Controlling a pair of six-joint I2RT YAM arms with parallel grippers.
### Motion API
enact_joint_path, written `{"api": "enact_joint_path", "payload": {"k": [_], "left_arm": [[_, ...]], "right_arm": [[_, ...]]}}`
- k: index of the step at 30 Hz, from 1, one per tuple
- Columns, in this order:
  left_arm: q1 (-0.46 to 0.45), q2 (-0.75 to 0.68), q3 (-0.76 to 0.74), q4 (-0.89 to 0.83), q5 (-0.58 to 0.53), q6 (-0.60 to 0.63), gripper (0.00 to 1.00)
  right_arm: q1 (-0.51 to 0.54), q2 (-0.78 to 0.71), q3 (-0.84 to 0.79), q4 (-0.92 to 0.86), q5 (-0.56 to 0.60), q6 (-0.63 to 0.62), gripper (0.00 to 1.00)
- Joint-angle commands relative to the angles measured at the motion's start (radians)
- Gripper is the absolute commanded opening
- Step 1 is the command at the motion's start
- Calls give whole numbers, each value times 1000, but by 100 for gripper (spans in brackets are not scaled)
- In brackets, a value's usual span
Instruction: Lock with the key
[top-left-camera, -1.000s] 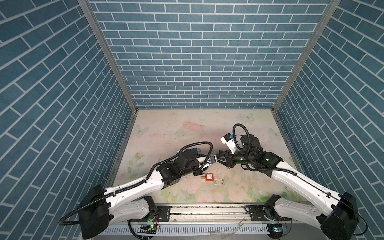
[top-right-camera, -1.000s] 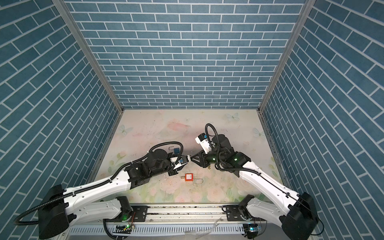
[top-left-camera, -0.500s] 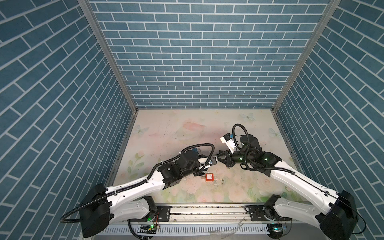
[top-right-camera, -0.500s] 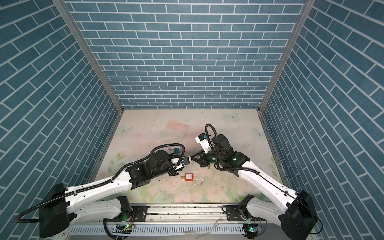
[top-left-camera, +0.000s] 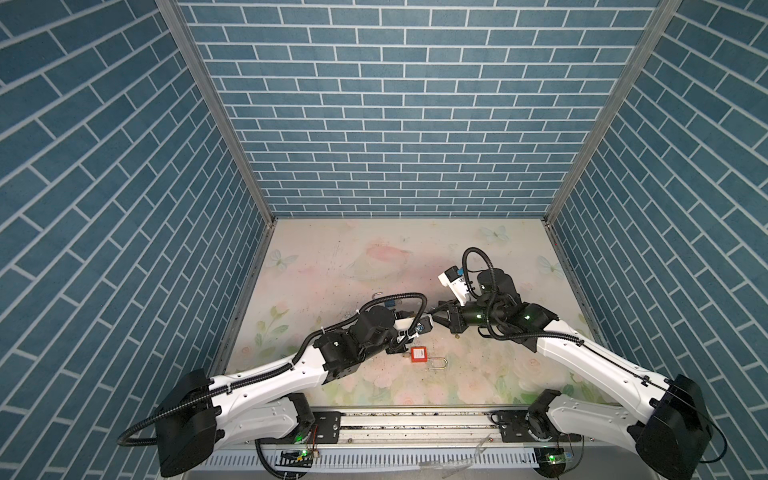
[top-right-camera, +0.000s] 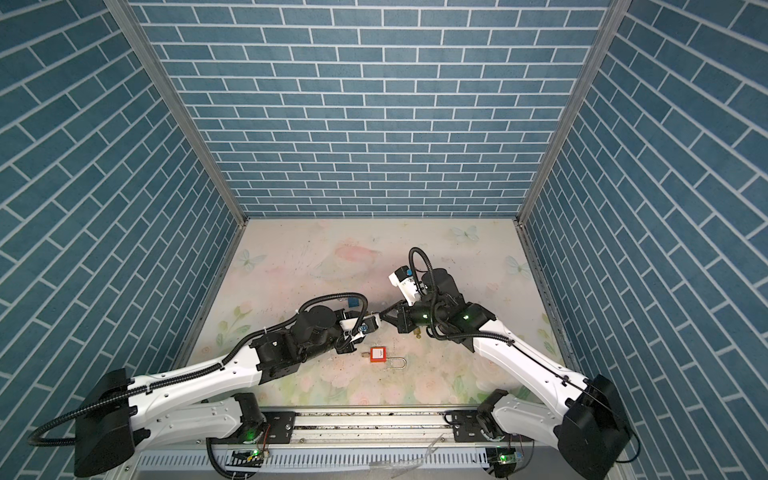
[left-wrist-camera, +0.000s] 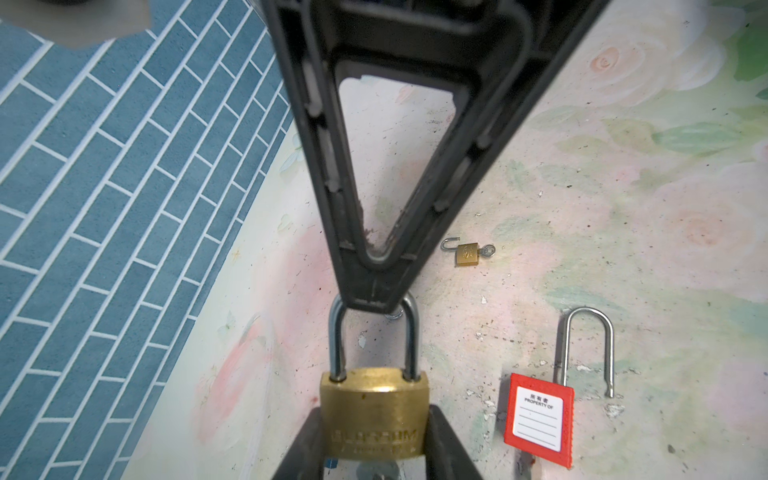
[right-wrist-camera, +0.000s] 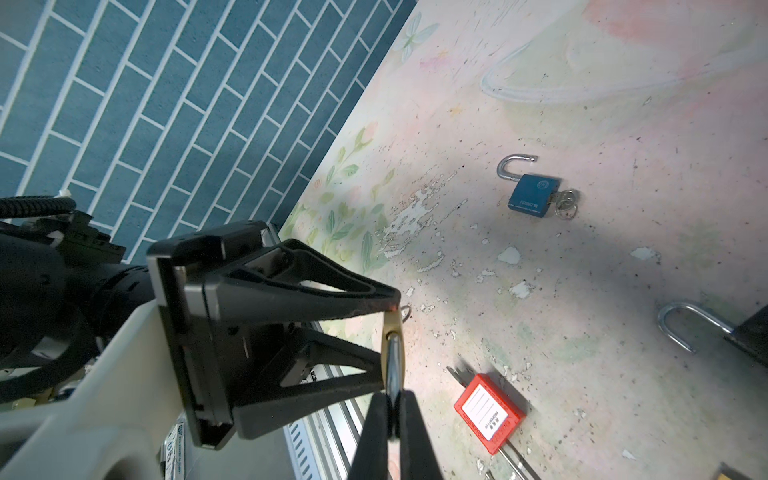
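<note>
Brass padlock (left-wrist-camera: 374, 399), held just beyond the red padlock (left-wrist-camera: 538, 419), could be twisted or slipped out of the left gripper (left-wrist-camera: 374, 411) pinching its body if the shackle (left-wrist-camera: 336, 345), clamped in the closed right gripper (right-wrist-camera: 392, 401), is pushed off-axis; both arms are reached inward, low, nose to nose.

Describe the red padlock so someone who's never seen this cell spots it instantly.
On the floral tabletop, look near its front edge, just below the left pincer in a top view. The red padlock lies flat there; unlike the brass padlock and blue padlock, it has a red body, white PROPERTY OF label and long, thin open shackle.
</note>
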Motion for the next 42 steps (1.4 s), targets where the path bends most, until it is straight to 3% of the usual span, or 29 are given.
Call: {"api": "enact_joint_path", "payload": {"k": [1,28,42], "left_arm": [[-21,-26,47,162,45,15,0],[-39,47,125,462,78,-56,0],[-38,75,103,468,31,-142,0]], "right_arm": [[8,28,-33,-11,-55,28,0],[11,142,-170,163,-135,87,0],[2,137,-180,163,-118,72,0]]}}
